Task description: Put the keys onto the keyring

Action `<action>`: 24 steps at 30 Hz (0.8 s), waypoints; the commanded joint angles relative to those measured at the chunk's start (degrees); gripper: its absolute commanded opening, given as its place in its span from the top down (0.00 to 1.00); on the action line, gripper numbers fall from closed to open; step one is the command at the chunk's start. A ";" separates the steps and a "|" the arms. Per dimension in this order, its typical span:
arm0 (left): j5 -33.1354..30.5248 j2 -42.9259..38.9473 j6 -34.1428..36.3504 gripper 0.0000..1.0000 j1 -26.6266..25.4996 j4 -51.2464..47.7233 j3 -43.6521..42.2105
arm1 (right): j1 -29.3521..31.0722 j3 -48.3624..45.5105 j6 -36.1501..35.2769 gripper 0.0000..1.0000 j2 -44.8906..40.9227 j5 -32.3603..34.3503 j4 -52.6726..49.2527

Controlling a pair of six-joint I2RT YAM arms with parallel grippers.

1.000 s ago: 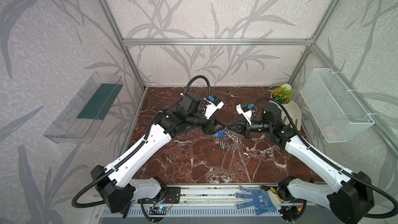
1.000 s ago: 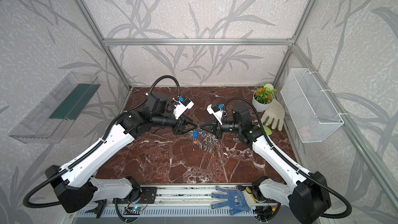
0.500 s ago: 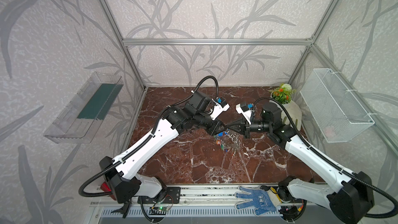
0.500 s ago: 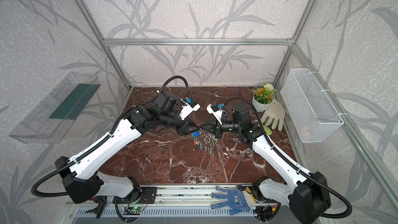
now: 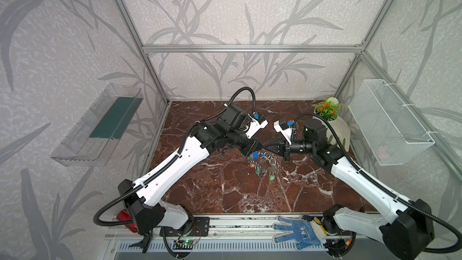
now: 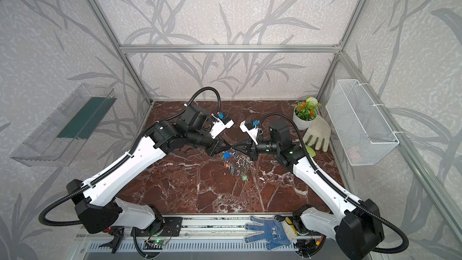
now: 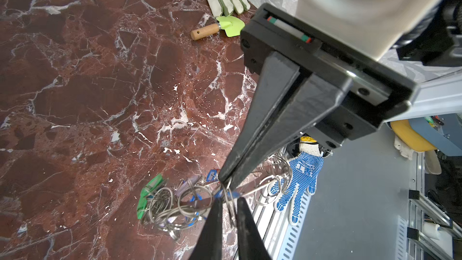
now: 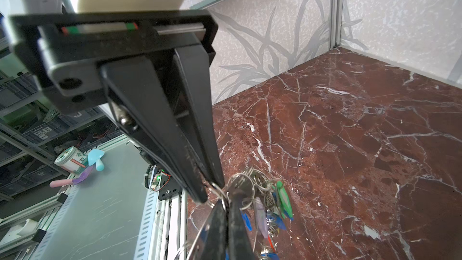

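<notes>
Tip to tip, our right gripper (image 7: 225, 180) pinches the keyring (image 8: 241, 185); our left gripper (image 7: 228, 203), nearly closed, nips one split ring (image 7: 230, 211); keys (image 7: 150, 191) bunch just nearer.

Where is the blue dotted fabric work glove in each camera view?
Top view: the blue dotted fabric work glove lies at the lower edge, right of centre, on the metal rail.
Top view: same place, slightly nearer the centre.
Left wrist: it lies on the rail, beyond the bunch of wire rings and tagged keys.
Right wrist: not in view.
Shared landmark: that bunch, in all four.
</notes>
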 commanded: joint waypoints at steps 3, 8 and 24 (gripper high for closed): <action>-0.56 0.99 0.94 0.91 -0.46 -2.07 2.24 | 0.30 2.87 -0.47 1.00 -0.53 -0.61 1.73; -0.61 1.27 1.12 0.95 -0.71 -2.76 2.52 | 0.35 2.79 -0.61 1.00 -0.54 -0.26 1.56; -4.19 -8.51 4.22 1.00 -1.25 14.02 -8.70 | 0.33 3.07 -1.25 0.98 -2.38 4.61 -2.38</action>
